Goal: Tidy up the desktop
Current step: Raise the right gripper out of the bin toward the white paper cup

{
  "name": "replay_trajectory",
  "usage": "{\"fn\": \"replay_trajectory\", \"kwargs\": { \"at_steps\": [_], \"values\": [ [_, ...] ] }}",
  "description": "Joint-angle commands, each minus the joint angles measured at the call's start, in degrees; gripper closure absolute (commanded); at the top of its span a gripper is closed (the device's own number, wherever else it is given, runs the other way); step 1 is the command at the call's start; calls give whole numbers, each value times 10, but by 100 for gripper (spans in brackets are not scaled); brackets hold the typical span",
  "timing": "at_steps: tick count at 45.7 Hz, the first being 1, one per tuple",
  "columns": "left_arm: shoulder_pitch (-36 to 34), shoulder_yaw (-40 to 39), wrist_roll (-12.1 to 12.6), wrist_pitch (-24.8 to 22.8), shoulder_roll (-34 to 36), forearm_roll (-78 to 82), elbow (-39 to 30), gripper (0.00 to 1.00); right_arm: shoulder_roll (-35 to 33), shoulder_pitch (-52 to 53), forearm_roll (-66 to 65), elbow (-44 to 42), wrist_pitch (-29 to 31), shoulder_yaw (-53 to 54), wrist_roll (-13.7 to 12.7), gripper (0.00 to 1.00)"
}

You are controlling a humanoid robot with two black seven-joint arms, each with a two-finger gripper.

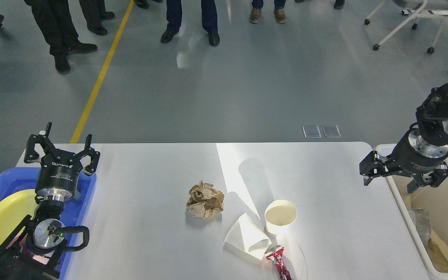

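Note:
The white desktop (142, 182) holds a crumpled brown paper ball (205, 199), an upright white paper cup (280, 216), a white paper cup lying on its side (246, 237) and a red wrapper (279, 263) at the front edge. My left gripper (58, 149) is open and empty above the far end of the blue tray (88, 186). My right gripper (390, 178) is open and empty, raised over the desktop's right edge beside the cream-white bin (397, 190).
A yellow plate (2, 219) lies in the blue tray at the left. The bin at the right holds clear plastic and brown paper (440, 252). Several people's legs and a wheeled chair (406, 23) stand on the floor beyond the desktop.

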Motion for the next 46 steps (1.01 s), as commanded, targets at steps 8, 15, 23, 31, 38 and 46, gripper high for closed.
{"fn": "replay_trajectory", "kwargs": {
  "at_steps": [8, 15, 23, 31, 38, 46],
  "values": [
    [1, 0, -1, 0, 0, 0, 0, 4, 11, 157, 15, 158, -10, -9, 0, 0],
    [0, 0, -1, 0, 0, 0, 0, 4, 13, 227, 42, 208, -17, -8, 0, 0],
    [1, 0, -1, 0, 0, 0, 0, 4, 35, 265, 53, 242, -46, -5, 2, 0],
    [0, 0, 0, 0, 0, 0, 0, 4, 50, 248, 68, 240, -53, 2, 4, 0],
    [1, 0, 0, 0, 0, 0, 0, 4, 51, 224, 68, 236, -79, 3, 5, 0],
    [1, 0, 0, 0, 0, -1, 0, 4, 61, 168, 68, 220, -121, 25, 5, 0]
  ]
}}
